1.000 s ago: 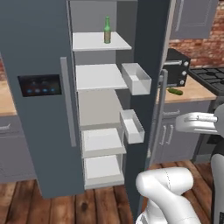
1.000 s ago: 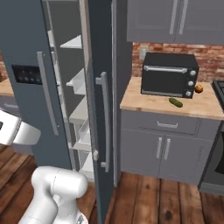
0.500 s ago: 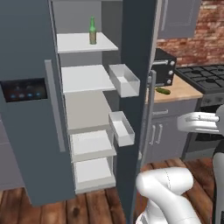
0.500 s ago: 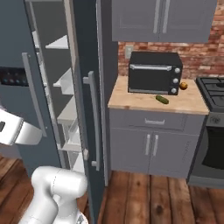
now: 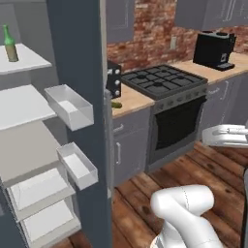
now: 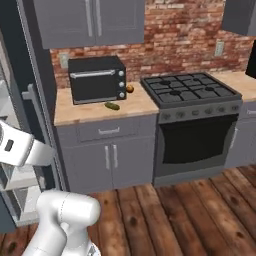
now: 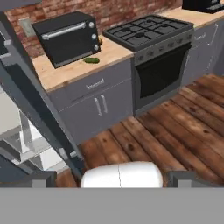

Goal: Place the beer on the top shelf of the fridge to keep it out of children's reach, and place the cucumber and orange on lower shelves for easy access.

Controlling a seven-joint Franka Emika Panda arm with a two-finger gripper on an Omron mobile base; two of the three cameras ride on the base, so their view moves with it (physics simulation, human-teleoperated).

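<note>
The fridge (image 5: 80,72) stands open at the left, its door edge toward me. The green beer (image 5: 8,43) stands upright on the top shelf (image 5: 29,60), with lower shelves (image 5: 24,104) bare below it. The dark green cucumber (image 6: 112,105) lies on the wooden counter in front of the black oven. The orange (image 6: 130,89) sits right of that oven, near the stove. In the hand view the cucumber (image 7: 91,60) and orange (image 7: 100,42) are far ahead. My gripper (image 7: 113,179) is open and holds nothing, well back from the counter.
A black countertop oven (image 6: 96,79) sits on the wooden counter (image 6: 75,112) above grey cabinets. A gas stove (image 6: 187,90) with an oven front is to the right, with a black coffee machine (image 5: 213,48) beyond. Door bins (image 5: 70,106) jut from the fridge door. The floor is wood.
The whole picture has swung right as the base moved: the fridge slid to the left edge, and the stove and coffee machine came into view. The beer still stands on its shelf.
</note>
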